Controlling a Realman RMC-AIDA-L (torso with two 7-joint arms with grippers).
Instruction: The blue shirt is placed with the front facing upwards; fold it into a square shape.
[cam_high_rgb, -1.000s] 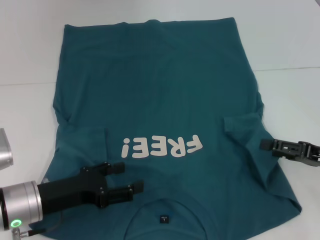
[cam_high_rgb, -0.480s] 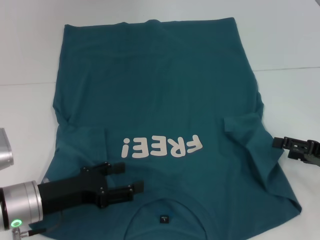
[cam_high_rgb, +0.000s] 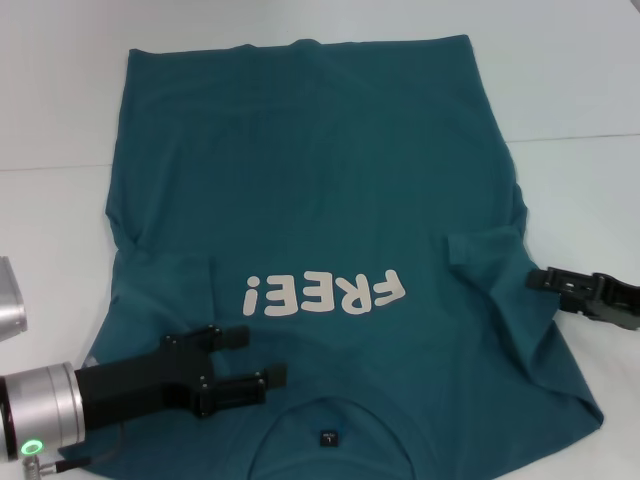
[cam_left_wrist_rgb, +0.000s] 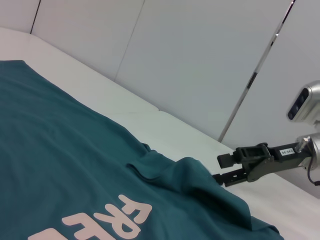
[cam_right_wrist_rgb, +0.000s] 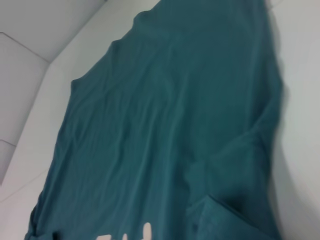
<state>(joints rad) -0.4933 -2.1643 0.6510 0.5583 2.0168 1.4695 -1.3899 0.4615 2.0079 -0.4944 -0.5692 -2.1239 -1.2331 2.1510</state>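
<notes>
The blue shirt (cam_high_rgb: 320, 180) lies flat on the white table (cam_high_rgb: 580, 90), front up, collar toward me, pale lettering (cam_high_rgb: 325, 293) on the chest. Both short sleeves are folded inward over the body, the right one (cam_high_rgb: 485, 245) rumpled. My left gripper (cam_high_rgb: 258, 355) hovers open over the shoulder area left of the collar, nothing between its fingers. At the shirt's right edge, just below the folded sleeve, my right gripper (cam_high_rgb: 535, 279) points in at the cloth. From the left wrist view the right gripper (cam_left_wrist_rgb: 220, 169) shows both fingers apart beside the raised fold of the shirt (cam_left_wrist_rgb: 60, 165).
A small dark label (cam_high_rgb: 327, 437) sits inside the collar. A silver metal part (cam_high_rgb: 8, 300) shows at the left edge. Bare white table surrounds the shirt on the left, right and far sides; pale wall panels (cam_left_wrist_rgb: 200, 60) rise behind it.
My right gripper drew back to the right, then came in again toward the shirt's right edge. The left gripper and the shirt have not moved.
</notes>
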